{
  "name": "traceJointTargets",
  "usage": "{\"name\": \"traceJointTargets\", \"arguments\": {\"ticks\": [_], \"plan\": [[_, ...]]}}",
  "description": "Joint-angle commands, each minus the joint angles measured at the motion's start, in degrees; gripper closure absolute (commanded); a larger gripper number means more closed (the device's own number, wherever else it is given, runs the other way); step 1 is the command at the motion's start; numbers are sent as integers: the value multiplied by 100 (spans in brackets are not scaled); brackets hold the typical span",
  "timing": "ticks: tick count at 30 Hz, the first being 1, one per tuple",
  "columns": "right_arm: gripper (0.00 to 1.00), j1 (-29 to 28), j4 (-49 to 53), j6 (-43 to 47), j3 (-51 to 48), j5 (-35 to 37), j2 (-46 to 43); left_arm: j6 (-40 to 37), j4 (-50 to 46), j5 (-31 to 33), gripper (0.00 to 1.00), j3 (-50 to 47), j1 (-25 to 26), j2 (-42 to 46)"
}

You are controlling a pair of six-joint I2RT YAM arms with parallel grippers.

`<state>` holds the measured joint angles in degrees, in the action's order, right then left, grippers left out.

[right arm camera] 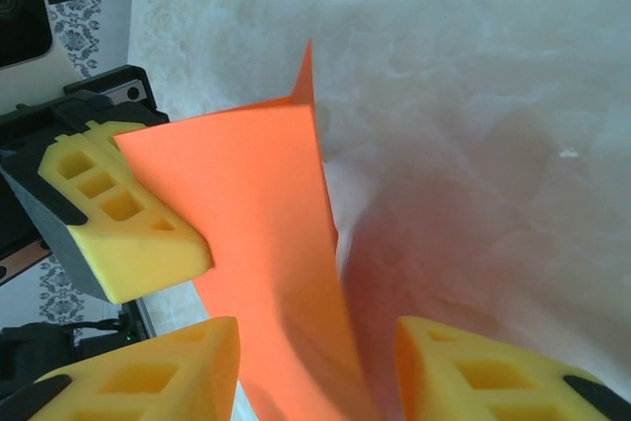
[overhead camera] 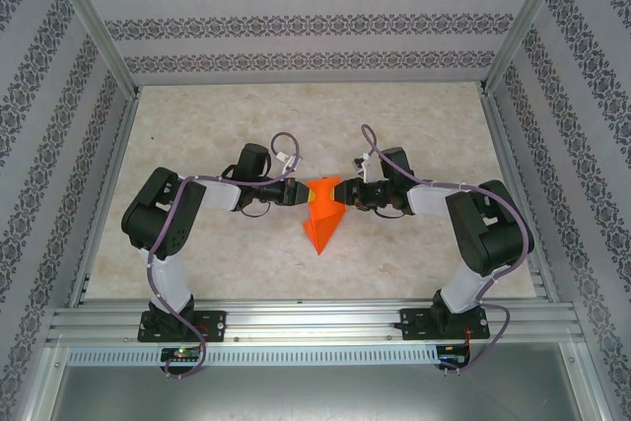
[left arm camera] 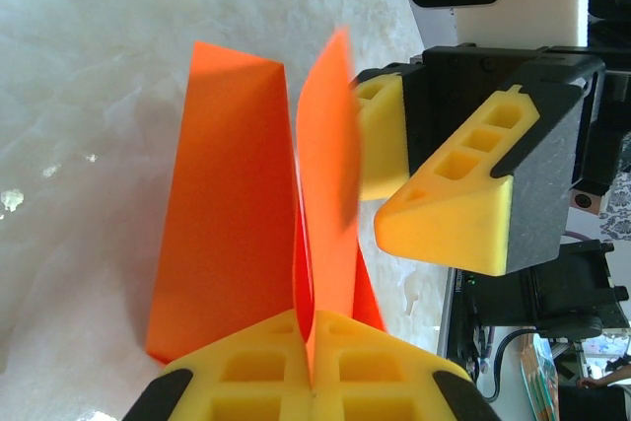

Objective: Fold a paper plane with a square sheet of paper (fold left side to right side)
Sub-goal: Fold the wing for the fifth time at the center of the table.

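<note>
- Paper plane (overhead camera: pixel 322 222): bright orange and part-folded. It sits at the middle of the table (overhead camera: pixel 217 125), between the two grippers. From the top camera it reads as a narrow wedge. The pointed nose is toward the near edge and the broad end is far, up at the grippers.
- Same item, left wrist view (left arm camera: pixel 227 224): two tall flaps stand up from a centre crease. The left flap is a broad panel and the right flap is thinner and blurred.
- Same item, right wrist view (right arm camera: pixel 266 244): one flap rises between that gripper's own fingers, with a sharp corner at its far tip.
- Left gripper (overhead camera: pixel 301 193): reaches in from the left. In its wrist view (left arm camera: pixel 312 320) the yellow fingers are pressed together on the crease, clamping the paper.
- Right gripper (overhead camera: pixel 342 192): reaches in from the right, opposite the left one. In its wrist view (right arm camera: pixel 317 327) the jaws stand apart with the flap between them and a clear gap on the right side.
- Right gripper's fingers (left arm camera: pixel 454 199), from the left wrist camera: just beside the thin flap. I cannot tell whether they touch it.
- Table: pale marbled surface.
- Walls (overhead camera: pixel 315 22): patterned panels on the left, right and far sides.
</note>
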<state>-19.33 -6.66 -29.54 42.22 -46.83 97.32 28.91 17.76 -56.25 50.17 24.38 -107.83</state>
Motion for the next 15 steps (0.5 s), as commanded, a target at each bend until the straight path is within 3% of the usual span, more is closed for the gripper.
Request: {"name": "traceJointTargets", "arguments": {"ticks": [1, 6, 15], "plan": [[53, 55, 204, 337, -38, -2, 68, -192, 25, -18, 100, 98, -56, -49], [53, 156, 175, 431, -135, -84, 77, -223, -39, 17, 100, 132, -50, -80], [72, 238, 280, 524, -188, -128, 85, -294, -214, 103, 100, 229, -56, -163]]}}
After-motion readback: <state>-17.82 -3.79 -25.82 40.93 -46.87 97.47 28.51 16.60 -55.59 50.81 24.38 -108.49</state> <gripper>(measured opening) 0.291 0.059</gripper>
